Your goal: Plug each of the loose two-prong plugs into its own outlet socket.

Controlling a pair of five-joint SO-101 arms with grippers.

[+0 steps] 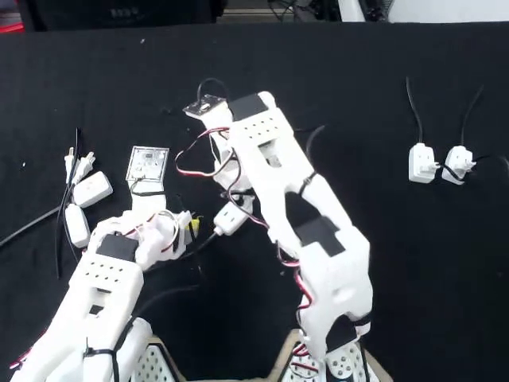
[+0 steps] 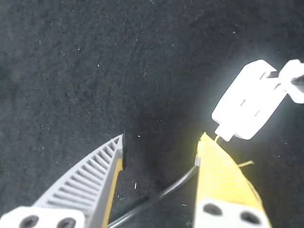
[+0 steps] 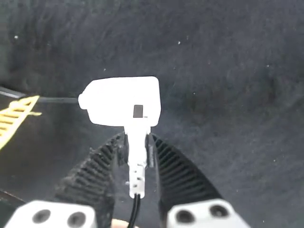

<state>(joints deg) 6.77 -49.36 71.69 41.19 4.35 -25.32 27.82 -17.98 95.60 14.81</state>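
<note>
Your right gripper (image 3: 137, 142) is pinching the plug (image 3: 137, 166), which is touching the outlet socket (image 3: 121, 102) ahead; your left gripper (image 2: 162, 140) is hovering spread, just beside that socket.

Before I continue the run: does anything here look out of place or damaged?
The left gripper's yellow finger looks frayed. One oddity: a black cable runs between the open fingers of the left gripper, where it might snag.

White outlet socket (image 3: 121, 102), white plug (image 3: 137, 156), black ribbed fingers (image 3: 92, 175), black table cover (image 1: 358, 72)
</note>
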